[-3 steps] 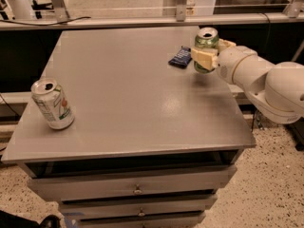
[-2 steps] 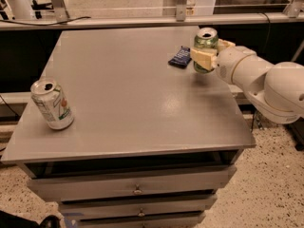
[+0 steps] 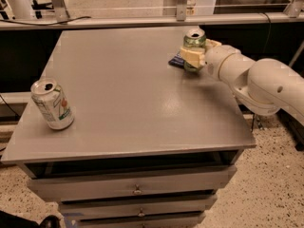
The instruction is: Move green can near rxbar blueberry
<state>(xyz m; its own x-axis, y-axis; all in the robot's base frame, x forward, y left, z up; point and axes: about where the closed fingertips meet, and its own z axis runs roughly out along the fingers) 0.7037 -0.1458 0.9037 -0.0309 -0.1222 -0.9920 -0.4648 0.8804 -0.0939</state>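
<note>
The green can (image 3: pixel 194 43) stands upright near the right far part of the grey table (image 3: pixel 128 99), light-green body with a silver top. My gripper (image 3: pixel 195 56) reaches in from the right on a white arm and is shut on the green can, its pale fingers (image 3: pixel 190 57) wrapped around the lower body. The rxbar blueberry (image 3: pixel 175 61), a flat dark-blue wrapper, lies on the table right beside the can on its left, partly hidden behind the fingers.
A white-and-silver can (image 3: pixel 52 104) with green and red marks stands upright near the table's left front edge. Drawers (image 3: pixel 137 189) sit under the tabletop. A rail and cables (image 3: pixel 142 20) run behind the table.
</note>
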